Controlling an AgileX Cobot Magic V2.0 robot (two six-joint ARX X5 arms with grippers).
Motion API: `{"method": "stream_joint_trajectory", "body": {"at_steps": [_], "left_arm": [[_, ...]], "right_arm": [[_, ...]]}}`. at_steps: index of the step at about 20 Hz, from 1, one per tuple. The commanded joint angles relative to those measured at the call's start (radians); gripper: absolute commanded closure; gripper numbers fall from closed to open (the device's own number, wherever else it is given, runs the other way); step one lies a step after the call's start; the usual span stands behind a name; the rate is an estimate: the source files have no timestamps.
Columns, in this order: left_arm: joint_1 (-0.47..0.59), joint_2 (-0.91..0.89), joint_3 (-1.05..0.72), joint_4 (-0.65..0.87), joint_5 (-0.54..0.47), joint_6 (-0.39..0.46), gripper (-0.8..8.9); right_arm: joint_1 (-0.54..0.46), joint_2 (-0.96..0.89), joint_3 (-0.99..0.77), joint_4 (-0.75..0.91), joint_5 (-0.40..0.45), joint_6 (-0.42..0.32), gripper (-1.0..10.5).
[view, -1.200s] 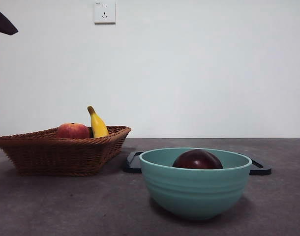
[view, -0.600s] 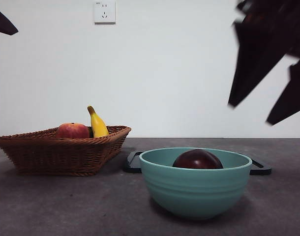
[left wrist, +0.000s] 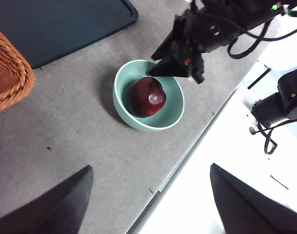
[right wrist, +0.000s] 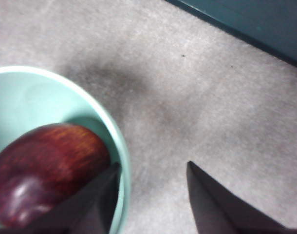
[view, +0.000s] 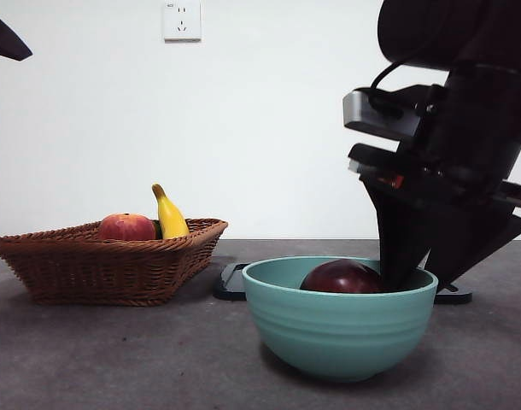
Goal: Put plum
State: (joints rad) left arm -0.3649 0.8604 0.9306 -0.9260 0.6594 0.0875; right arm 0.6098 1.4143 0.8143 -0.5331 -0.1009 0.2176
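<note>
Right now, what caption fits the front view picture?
Right gripper reaches open-jawed over the teal bowl's rim beside the plum; basket of fruit waits nearby.

No text, label, brand, number or sign could be read anywhere in the views. The white wall socket (view: 182,20) high on the far wall carried only a tiny dark mark in its upper left corner, too small to make out.
</note>
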Motion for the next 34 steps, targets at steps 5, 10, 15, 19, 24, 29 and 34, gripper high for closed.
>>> {"method": "stream_joint_trajectory", "body": {"at_steps": [5, 10, 15, 19, 24, 29, 34], "left_arm": [[-0.004, 0.004, 0.008, 0.007, 0.007, 0.017, 4.4], [-0.004, 0.004, 0.008, 0.014, 0.006, 0.018, 4.4], [-0.004, 0.004, 0.008, 0.013, 0.007, 0.017, 4.4], [-0.004, 0.004, 0.008, 0.014, 0.007, 0.017, 4.4], [-0.004, 0.004, 0.008, 0.014, 0.006, 0.017, 4.4], [-0.004, 0.004, 0.008, 0.014, 0.007, 0.017, 4.4], [-0.004, 0.004, 0.008, 0.013, 0.007, 0.017, 4.4]], "right_arm": [[0.01, 0.023, 0.006, 0.025, -0.018, 0.01, 9.3], [0.01, 0.022, 0.008, 0.036, -0.06, 0.011, 9.3], [0.008, 0.002, 0.066, 0.027, -0.058, 0.011, 9.3], [-0.048, 0.008, 0.167, 0.013, -0.055, 0.005, 9.3], [-0.176, 0.109, 0.34, -0.006, -0.06, -0.029, 9.3], [-0.25, 0.299, 0.535, -0.03, -0.06, -0.062, 9.3], [-0.272, 0.443, 0.587, -0.007, -0.06, -0.072, 9.3]]}}
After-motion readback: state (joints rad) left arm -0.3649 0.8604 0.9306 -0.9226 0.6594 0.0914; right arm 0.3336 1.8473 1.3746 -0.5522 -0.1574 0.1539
